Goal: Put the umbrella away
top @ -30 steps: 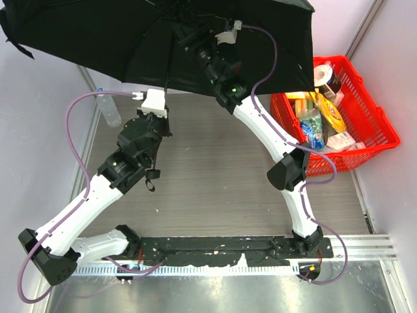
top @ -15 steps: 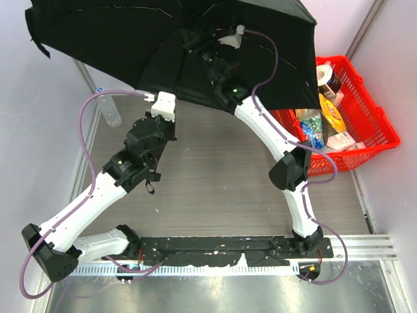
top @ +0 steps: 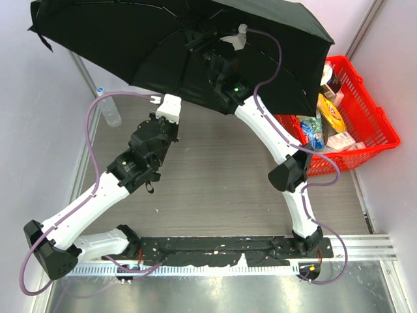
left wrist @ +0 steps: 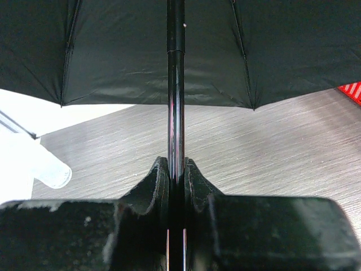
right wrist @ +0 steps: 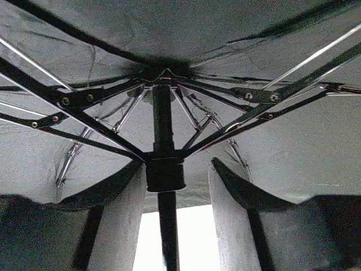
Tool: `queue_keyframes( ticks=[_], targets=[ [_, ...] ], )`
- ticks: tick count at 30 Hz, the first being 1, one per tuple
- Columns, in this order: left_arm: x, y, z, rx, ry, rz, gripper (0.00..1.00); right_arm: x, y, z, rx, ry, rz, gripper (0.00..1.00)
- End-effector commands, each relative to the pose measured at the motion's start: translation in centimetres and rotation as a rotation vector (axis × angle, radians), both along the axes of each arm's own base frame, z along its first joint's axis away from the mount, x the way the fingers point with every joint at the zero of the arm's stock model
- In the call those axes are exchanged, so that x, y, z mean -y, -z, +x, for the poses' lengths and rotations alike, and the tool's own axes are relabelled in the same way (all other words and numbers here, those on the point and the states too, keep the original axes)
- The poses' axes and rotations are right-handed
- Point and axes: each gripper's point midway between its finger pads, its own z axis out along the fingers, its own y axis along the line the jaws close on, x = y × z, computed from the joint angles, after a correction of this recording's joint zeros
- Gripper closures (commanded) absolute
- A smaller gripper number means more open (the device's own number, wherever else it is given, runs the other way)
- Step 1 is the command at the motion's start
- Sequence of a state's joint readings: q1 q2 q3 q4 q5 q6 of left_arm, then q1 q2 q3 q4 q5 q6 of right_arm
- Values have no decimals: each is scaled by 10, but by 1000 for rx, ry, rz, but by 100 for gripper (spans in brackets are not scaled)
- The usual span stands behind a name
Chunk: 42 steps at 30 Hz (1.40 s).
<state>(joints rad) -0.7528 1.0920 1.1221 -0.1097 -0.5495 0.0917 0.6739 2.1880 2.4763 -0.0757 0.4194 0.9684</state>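
The black umbrella (top: 130,45) is open, and its canopy covers the far half of the table. My left gripper (top: 172,99) is shut on the umbrella's thin metal shaft (left wrist: 175,84), which rises straight from between my fingers (left wrist: 176,169) to the canopy (left wrist: 113,51). My right gripper (top: 202,40) is up under the canopy. In the right wrist view its jaws stand open (right wrist: 177,166) on either side of the black runner (right wrist: 165,172), where the ribs meet. A short black strap (top: 151,188) hangs beside my left arm.
A red basket (top: 381,134) with groceries stands at the right, partly under the canopy's edge. A clear plastic bottle (top: 111,114) lies at the table's left edge and also shows in the left wrist view (left wrist: 48,169). Walls close in on both sides.
The canopy has swung to the right and now reaches further over the basket. My left gripper has moved a little with the shaft. The right gripper has stayed at the runner.
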Motion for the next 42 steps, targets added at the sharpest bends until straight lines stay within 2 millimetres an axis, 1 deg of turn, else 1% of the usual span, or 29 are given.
queue_keyframes(
  ticks=[1,4,5,6,9,12,13,14,15,16,17,18,19,20,21,22,23,24,25,26,28,29,30,31,34,35,37,38,42],
  targets=[
    [-2,-34,-2,115,-21,-79,100,42,-65,-17,101,110,86,53],
    [-5,-32,-1,113,-45,-68,100,43,-63,-14,105,127,73,69],
    [-7,-31,0,112,-60,-64,100,42,-63,-15,108,123,76,88],
    [-8,-31,0,112,-73,-61,100,42,-63,-14,109,121,79,98],
    [-20,-32,5,104,-162,-73,100,39,-63,-14,94,100,83,99],
    [-23,-32,8,80,-210,-86,100,27,-44,-14,-11,-13,109,99],
    [-22,-35,9,74,-213,-102,100,22,-51,-26,-21,-81,141,99],
    [-20,-41,9,69,-213,-124,100,5,-28,-28,-44,-136,112,99],
    [-19,-42,10,56,-217,-134,100,9,-45,-43,-4,-156,123,99],
    [-15,-48,10,48,-203,-177,100,-7,-19,-48,-37,-197,90,99],
    [-10,-51,10,35,-180,-188,100,-11,-23,-60,-25,-239,77,99],
    [-2,-58,10,26,-147,-214,100,-29,1,-69,-59,-307,44,99],
    [3,-64,10,12,-128,-230,100,-37,3,-85,-59,-354,45,99],
    [9,-66,10,-10,-98,-231,100,-50,25,-93,-65,-423,37,99],
    [15,-70,9,-31,-75,-237,100,-50,23,-104,-63,-451,47,99],
    [20,-69,9,-52,-54,-239,100,-54,44,-109,-78,-483,37,99],
    [25,-71,7,-66,-32,-244,100,-53,40,-121,-59,-527,40,99],
    [28,-72,5,-80,-8,-249,100,-55,50,-129,-60,-565,33,99],
    [31,-72,1,-99,17,-250,100,-48,48,-134,-39,-563,30,99],
    [35,-72,-2,-115,45,-259,100,-38,33,-139,4,-545,40,99],
    [45,-75,-16,-154,128,-309,100,-22,20,-131,27,-526,67,99],
    [52,-77,-24,-174,183,-335,94,-9,1,-123,81,-515,103,99],
    [59,-79,-34,-195,242,-361,83,-10,-5,-121,92,-546,131,99],
    [63,-79,-42,-218,280,-397,70,-2,-25,-119,124,-553,142,99],
    [61,-83,-65,-245,353,-455,32,8,-53,-114,186,-525,150,99],
    [59,-85,-70,-251,361,-467,23,11,-69,-119,218,-525,157,99],
    [53,-85,-78,-284,375,-477,15,13,-83,-123,257,-529,152,99],
    [50,-79,-82,-323,375,-467,1,14,-85,-124,275,-528,145,99],
    [42,-62,-98,-445,398,-563,0,16,-82,-136,352,-575,106,99]
  ],
)
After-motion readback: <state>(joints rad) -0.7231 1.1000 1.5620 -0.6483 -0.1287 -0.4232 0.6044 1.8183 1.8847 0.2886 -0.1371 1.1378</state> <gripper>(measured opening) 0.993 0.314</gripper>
